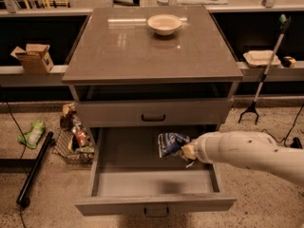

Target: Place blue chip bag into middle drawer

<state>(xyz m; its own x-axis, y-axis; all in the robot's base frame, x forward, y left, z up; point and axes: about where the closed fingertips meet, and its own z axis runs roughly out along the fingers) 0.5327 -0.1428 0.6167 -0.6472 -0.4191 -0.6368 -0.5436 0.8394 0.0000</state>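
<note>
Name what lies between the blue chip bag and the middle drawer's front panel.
Camera view: only bare tray floor. The gripper holds the blue chip bag over the middle drawer.

The blue chip bag [171, 144] is dark blue with white markings, clasped by the tan-tipped tool [186, 152] of a white arm [251, 153] over the middle drawer [123, 153], which is plain grey with a dark handle [156, 213]. The table [142, 51] is glossy grey-brown, the bowl [164, 24] cream, and the floor packet [32, 133] green.
</note>
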